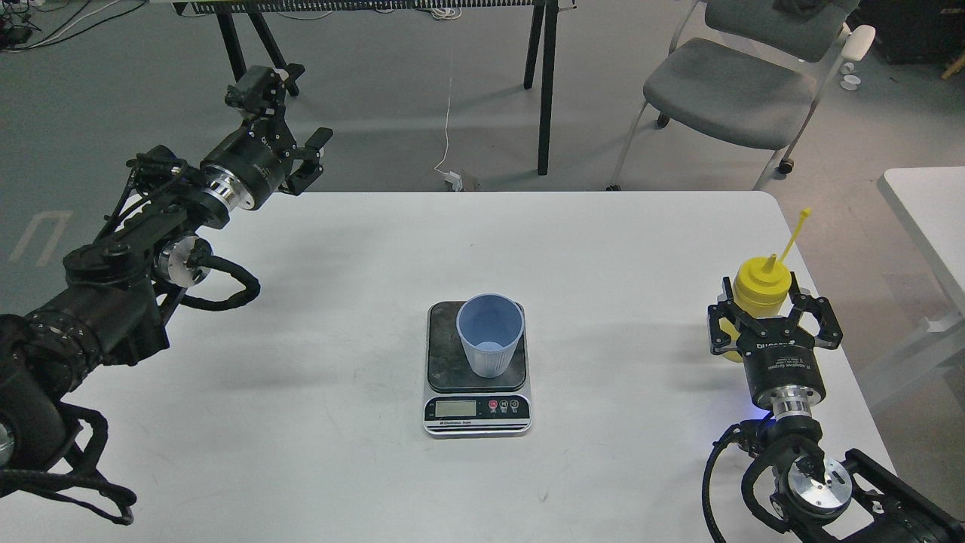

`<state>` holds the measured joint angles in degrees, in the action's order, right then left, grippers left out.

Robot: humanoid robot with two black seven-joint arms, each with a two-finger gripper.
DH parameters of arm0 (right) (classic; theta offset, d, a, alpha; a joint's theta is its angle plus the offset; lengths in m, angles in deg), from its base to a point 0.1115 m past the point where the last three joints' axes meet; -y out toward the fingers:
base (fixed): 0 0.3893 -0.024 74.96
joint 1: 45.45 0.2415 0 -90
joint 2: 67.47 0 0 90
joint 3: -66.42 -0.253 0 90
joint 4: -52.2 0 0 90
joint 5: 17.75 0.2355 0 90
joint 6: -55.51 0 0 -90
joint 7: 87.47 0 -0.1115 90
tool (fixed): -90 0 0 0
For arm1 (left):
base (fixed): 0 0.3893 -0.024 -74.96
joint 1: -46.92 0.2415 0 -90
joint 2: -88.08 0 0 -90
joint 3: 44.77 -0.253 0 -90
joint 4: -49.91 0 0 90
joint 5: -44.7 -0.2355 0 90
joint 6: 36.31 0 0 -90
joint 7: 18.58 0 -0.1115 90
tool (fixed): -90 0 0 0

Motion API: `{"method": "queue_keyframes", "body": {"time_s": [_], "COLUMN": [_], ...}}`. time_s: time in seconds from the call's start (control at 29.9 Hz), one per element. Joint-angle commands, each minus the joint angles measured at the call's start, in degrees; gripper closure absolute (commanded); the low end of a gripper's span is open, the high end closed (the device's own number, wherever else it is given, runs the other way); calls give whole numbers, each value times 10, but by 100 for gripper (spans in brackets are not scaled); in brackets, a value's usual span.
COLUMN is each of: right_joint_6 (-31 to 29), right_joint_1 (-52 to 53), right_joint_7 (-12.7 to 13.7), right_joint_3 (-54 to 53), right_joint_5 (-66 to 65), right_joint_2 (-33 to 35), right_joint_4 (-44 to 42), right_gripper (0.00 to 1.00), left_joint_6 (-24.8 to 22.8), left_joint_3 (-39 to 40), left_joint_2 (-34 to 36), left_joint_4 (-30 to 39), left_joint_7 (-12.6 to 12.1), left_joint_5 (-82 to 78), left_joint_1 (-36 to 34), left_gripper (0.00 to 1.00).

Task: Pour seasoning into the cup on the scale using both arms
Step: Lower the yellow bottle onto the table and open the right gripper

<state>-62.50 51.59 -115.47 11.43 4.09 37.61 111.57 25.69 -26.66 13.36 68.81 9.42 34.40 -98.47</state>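
Observation:
The light blue cup (488, 332) stands upright on the dark plate of the scale (476, 408) in the middle of the white table (339, 302). The cup looks empty. My right gripper (761, 300) is at the table's right edge, shut on the yellow seasoning bottle (761, 282). The bottle is upright, its nozzle is uncapped and its cap strap sticks up to the right. It is well to the right of the cup. My left gripper (309, 104) is open and empty, raised over the table's far left corner.
A grey chair (724, 83) stands behind the table at the right. Black table legs (544, 83) and a white cable are on the floor behind. A second white table (931, 211) is at the right edge.

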Motion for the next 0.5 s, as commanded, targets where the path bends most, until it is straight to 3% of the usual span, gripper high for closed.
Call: {"method": "queue_keyframes", "body": {"time_s": [0.0,0.47], "right_joint_6": [0,0], "right_joint_1": [-3,-68], "right_joint_7": [0,0], "right_joint_3": [0,1], "right_joint_5": [0,9], "right_joint_2": [1,45], "right_joint_4": [-3,35], "right_gripper": [1,1], "left_joint_6": [0,0], "left_joint_3": [0,1], "left_joint_2": [-1,-6], "left_joint_4": [0,0], "left_joint_7": [0,0], "left_joint_5": [-1,0], "left_joint_1": [2,3], "left_gripper": [1,1]}}
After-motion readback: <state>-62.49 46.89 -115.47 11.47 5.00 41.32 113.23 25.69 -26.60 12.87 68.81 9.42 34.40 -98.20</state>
